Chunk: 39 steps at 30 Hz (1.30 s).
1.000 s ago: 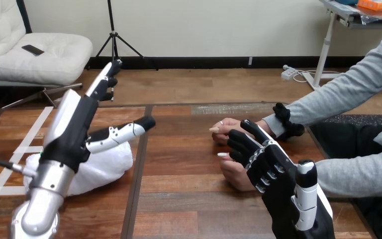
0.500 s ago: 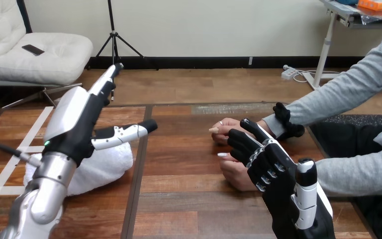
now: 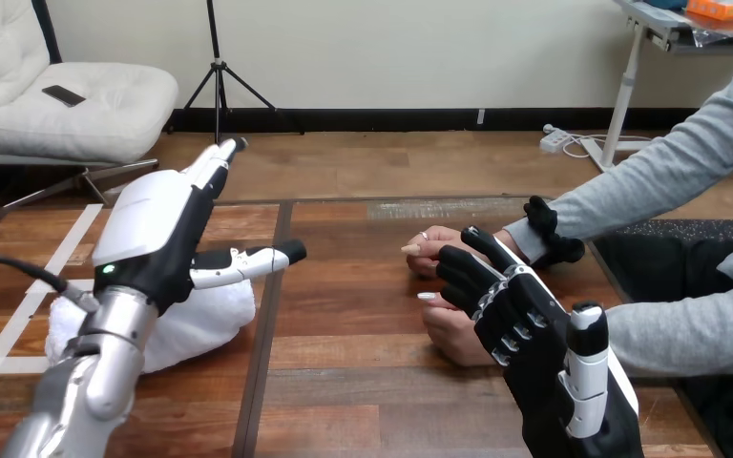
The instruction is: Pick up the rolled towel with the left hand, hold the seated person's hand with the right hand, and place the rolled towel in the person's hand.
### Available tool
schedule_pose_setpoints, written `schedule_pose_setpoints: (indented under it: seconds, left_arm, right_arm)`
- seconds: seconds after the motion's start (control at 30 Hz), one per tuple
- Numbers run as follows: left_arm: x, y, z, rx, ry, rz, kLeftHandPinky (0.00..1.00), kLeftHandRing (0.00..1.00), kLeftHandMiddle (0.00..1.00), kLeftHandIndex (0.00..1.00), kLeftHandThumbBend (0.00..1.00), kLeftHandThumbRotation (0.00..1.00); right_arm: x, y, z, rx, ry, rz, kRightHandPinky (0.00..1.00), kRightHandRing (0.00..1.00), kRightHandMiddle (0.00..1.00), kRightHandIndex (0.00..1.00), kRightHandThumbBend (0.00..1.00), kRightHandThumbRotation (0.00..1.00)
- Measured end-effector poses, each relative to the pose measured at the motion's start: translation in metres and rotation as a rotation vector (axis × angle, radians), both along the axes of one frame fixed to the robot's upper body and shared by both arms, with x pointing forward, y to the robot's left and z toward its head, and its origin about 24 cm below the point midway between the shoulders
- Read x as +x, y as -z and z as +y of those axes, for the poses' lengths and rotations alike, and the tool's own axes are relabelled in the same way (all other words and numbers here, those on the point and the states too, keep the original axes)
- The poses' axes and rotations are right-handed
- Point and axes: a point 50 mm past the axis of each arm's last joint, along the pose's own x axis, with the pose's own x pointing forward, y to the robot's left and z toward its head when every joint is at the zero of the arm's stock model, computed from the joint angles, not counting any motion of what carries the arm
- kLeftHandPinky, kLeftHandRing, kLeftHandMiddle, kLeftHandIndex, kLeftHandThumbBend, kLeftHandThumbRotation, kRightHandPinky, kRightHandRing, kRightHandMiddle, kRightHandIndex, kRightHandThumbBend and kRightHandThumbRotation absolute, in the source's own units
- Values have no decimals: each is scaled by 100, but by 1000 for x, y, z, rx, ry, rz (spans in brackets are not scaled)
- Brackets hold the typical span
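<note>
The step in hand appears to be the grasp of the rolled towel [image 3: 208, 320], which lies on the desk [image 3: 363, 382] at the left, just beneath the left hand [image 3: 157, 234]. That hand is released, fingers straight and thumb out sideways (nothing in it yet). To do it well, lower the palm over the roll's middle and close round its full width, so it does not unroll. The right hand [image 3: 525, 329] is held in the air well above the table; it does not yet grip the person's hand [image 3: 447, 334].

Soft, fluffy cloth towel [image 3: 212, 320], smooth varnished wooden table [image 3: 363, 367], glossy plastic-shelled left robot hand [image 3: 153, 234]
</note>
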Motion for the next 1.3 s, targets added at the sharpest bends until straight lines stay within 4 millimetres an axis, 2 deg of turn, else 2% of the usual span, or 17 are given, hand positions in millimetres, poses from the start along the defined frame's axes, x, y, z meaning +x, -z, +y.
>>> schedule_pose_setpoints:
  seconds: [0.57,0.97,1.3]
  left_arm:
    - [18,17,2,148,-44,79,83,87,90,91,92,70]
    - [27,25,7,224,-93,136,86,89,91,91,92,69]
    - [33,28,11,306,-133,186,91,92,94,94,93,72]
  right_arm:
    - [3,-1,0,-13,-1,-16,90,89,87,89,85,100]
    - [4,0,0,-13,-1,-15,89,88,87,88,87,100]
    - [5,-1,0,-12,-3,-22,89,88,87,87,88,100]
